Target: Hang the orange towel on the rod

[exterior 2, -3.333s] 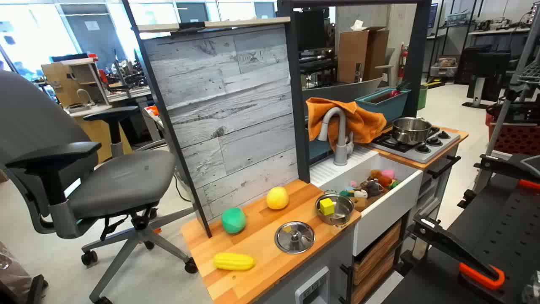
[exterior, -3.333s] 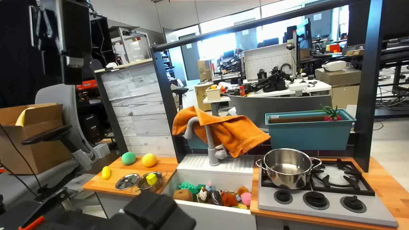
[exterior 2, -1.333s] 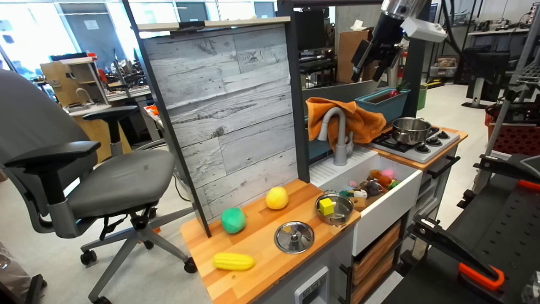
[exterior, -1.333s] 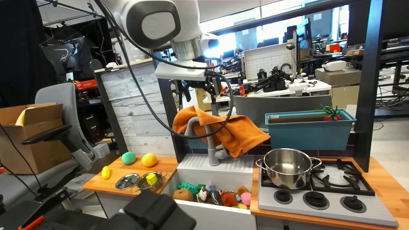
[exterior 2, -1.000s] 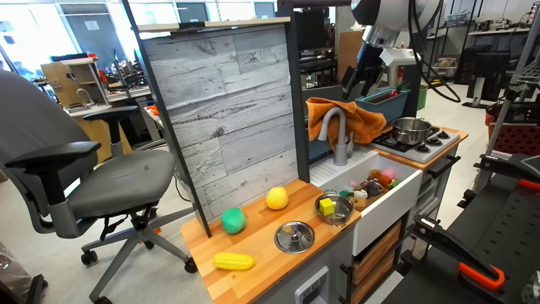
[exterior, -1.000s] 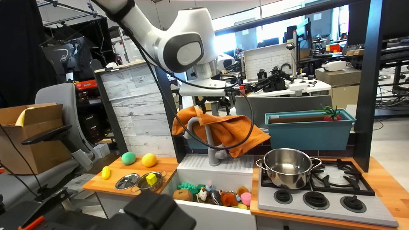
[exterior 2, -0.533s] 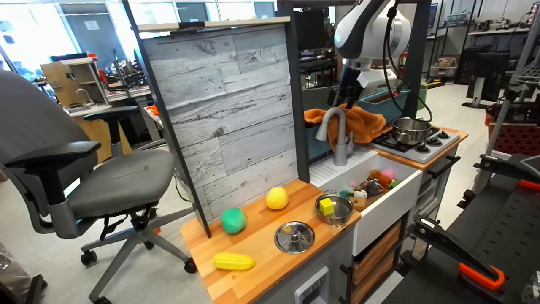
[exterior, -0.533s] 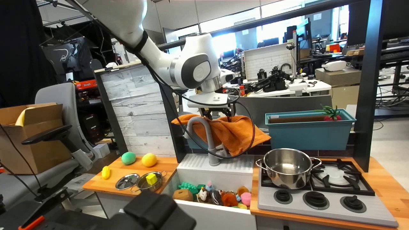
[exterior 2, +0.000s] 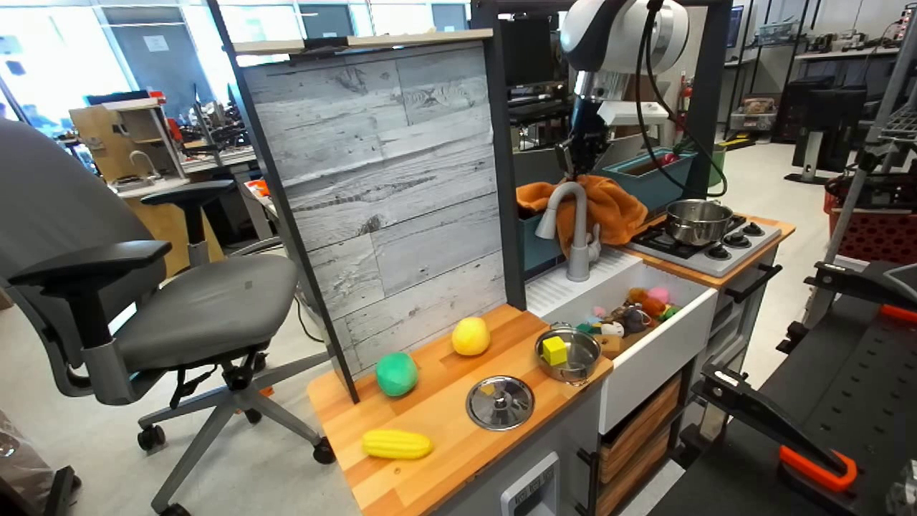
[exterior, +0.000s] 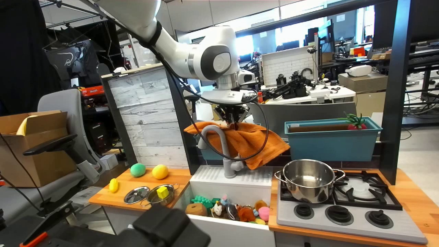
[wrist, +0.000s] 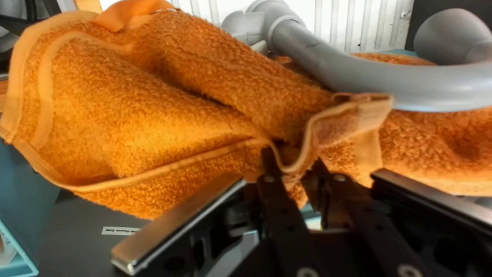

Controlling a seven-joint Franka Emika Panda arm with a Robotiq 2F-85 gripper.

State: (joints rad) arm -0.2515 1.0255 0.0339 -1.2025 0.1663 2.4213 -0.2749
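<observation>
The orange towel (exterior: 274,145) lies draped and crumpled behind and over the grey faucet (exterior: 229,171) at the back of the sink, in both exterior views. My gripper (exterior: 235,127) points down onto the towel's top edge, just behind the spout. In the wrist view a hemmed fold of the towel (wrist: 153,115) dips between the fingertips of my gripper (wrist: 293,157); the jaws stand close together around it. The rod (exterior: 308,17) appears to be the dark bar across the top of the kitchen frame, high above the towel, with nothing hanging on it.
The faucet's grey spout (wrist: 346,73) curves right beside my fingers. A teal planter (exterior: 329,144) hangs at the back, a steel pot (exterior: 308,181) stands on the stove. Toys fill the sink (exterior: 226,188). The arm's black cable loops in front of the towel.
My gripper has come down onto the towel, then its jaws have nearly closed around a fold and it has risen slightly. The towel's peak by the faucet has been pushed flat.
</observation>
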